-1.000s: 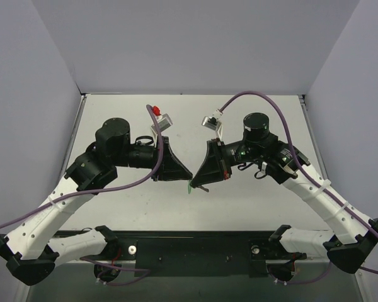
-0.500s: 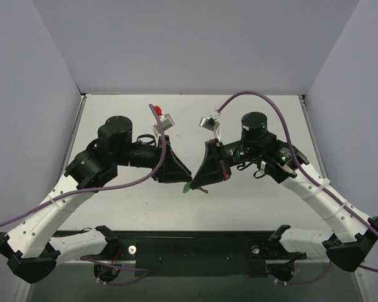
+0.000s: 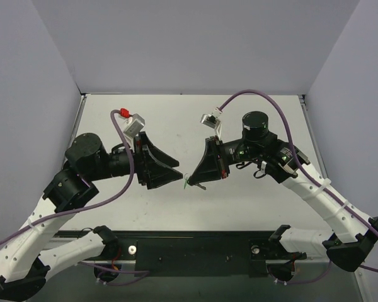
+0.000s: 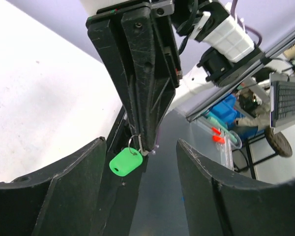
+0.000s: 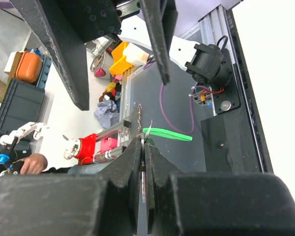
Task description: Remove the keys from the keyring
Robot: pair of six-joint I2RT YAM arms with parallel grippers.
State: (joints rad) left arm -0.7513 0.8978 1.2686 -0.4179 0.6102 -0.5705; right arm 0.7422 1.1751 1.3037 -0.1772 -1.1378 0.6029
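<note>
The tiny silver-grey key (image 5: 139,117) stands edge-on, a thin notched strip of metal pinched between the tips of the right gripper (image 3: 194,184), whose jaws are pressed tight together on it with no gap showing. Just beside those tips hangs the keyring (image 4: 125,163): its small wire ring sits against the fingertips, and its bright green oval tag dangles below, tilted, with 1 small round hole in its end. The tag hangs in the air above the white table (image 3: 252,201), near the middle of the front. Facing it stands the left gripper (image 3: 176,172), near but apart, its 2 fingers spread wide and touching nothing. From its wrist camera the tag shows between them.
</note>
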